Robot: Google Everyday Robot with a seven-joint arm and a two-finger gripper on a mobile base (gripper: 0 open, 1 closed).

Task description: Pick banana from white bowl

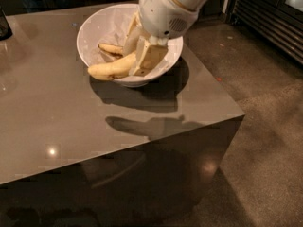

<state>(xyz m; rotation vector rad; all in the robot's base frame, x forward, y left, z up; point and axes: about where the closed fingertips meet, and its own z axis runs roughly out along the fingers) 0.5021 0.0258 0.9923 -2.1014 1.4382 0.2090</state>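
The white bowl (92,25) stands on the far part of the glossy grey table (71,126). My gripper (141,58) reaches down into the bowl from above and is shut on the pale yellow banana (110,70). The banana is held level, lifted off the bowl's bottom, and its free end sticks out to the left over the front rim. A second, more curved banana (111,48) with dark streaks lies inside the bowl behind it. The gripper's fingers (149,56) hide the held banana's right end.
A dark object (4,25) stands at the table's far left edge. The table's right edge and front corner (239,115) drop to a speckled floor (265,126). A dark slatted grille (270,18) runs along the far right.
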